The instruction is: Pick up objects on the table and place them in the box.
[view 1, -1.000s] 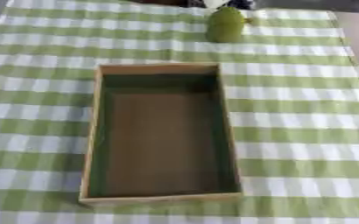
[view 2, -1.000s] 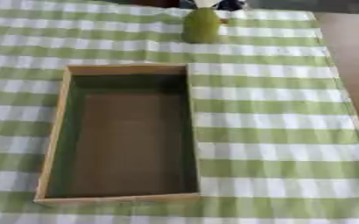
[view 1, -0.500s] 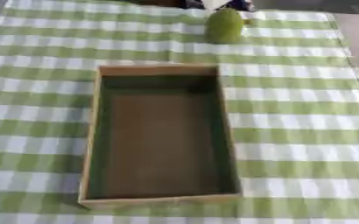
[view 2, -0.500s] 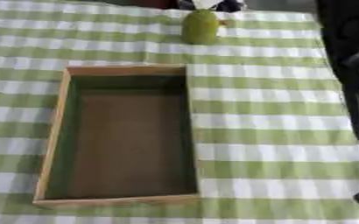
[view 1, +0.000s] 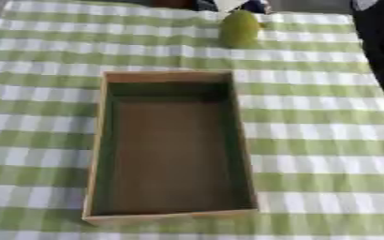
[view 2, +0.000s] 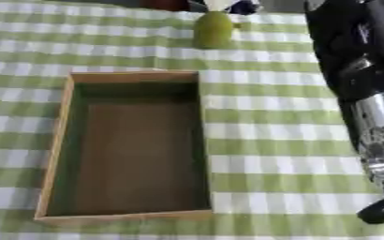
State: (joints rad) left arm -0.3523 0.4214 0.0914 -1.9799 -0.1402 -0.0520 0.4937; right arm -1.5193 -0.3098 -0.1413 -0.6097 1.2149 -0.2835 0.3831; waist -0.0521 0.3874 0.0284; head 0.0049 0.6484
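Box (view 1: 97,140) sits empty mid-frame, my right arm (view 2: 367,89) fills the right edge with its fingers out of view so can't tell their state, green pear-like object (view 1: 240,29) waits top centre, next I reach there.

Green-and-white checked cloth (view 1: 310,140) over the surface

The cloth lay flat across nearly the whole view; at its far edge sat small, blurred things, one white (view 1: 228,3), one dark blue (view 1: 257,6).

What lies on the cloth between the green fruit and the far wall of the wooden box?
Nothing: between the green fruit and the box only bare checked tablecloth shows, in both eye views.
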